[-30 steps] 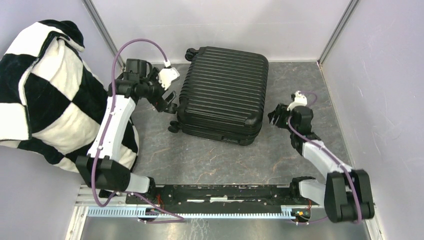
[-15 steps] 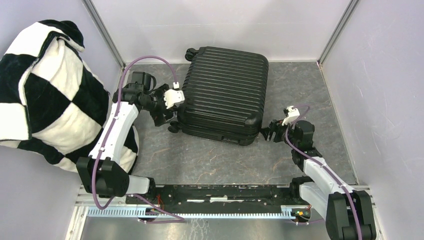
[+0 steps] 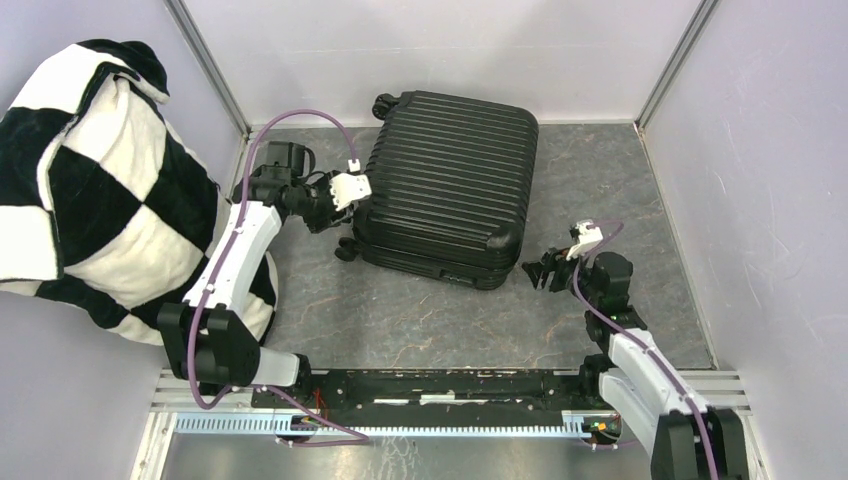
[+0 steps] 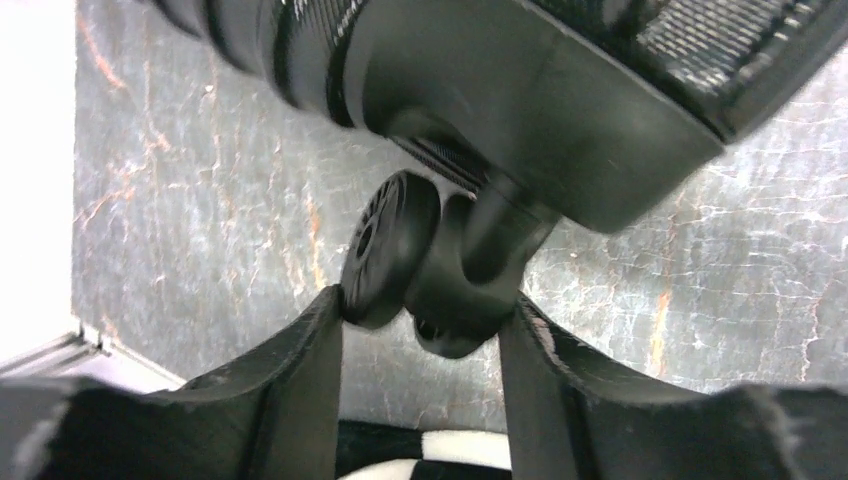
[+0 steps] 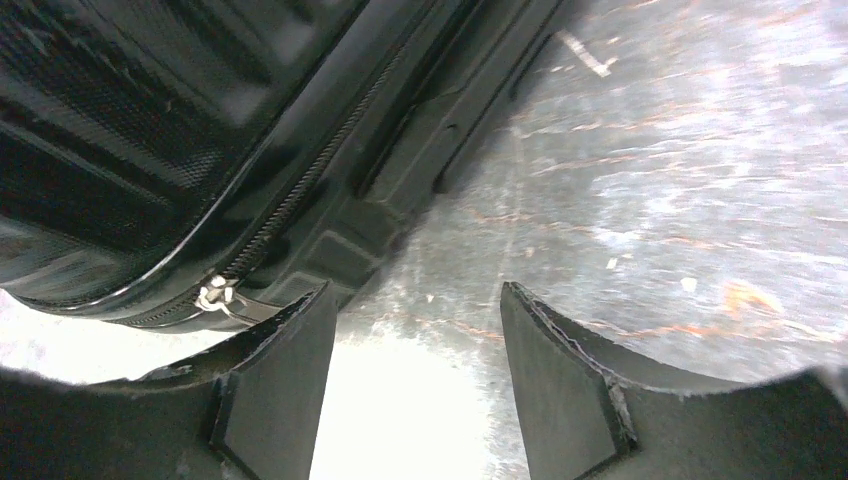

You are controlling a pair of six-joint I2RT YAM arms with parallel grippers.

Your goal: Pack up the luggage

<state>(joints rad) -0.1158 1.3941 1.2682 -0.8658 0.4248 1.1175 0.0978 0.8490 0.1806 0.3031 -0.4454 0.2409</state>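
The luggage (image 3: 445, 185), a black ribbed hard-shell suitcase, lies shut and flat on the grey floor. My left gripper (image 3: 340, 225) is at its near left corner. In the left wrist view that gripper (image 4: 425, 300) is closing on a black caster wheel (image 4: 385, 250) and its bracket, under the shell (image 4: 520, 100). My right gripper (image 3: 535, 268) hangs low by the near right corner. In the right wrist view it (image 5: 415, 292) stands open over bare floor, its left finger just beside the silver zipper pull (image 5: 215, 295) on the shell's seam (image 5: 150, 130).
A black-and-white checkered blanket (image 3: 90, 180) is piled against the left wall, and a strip of it (image 4: 470, 450) shows under the left fingers. Lilac walls (image 3: 760, 150) close the grey marbled floor (image 3: 420, 310) on three sides. The arm rail (image 3: 440, 385) runs along the near edge.
The left gripper moved down at the suitcase's near left corner and began to close on the caster wheel. The right arm swung down and nearer, to the near right corner, still open.
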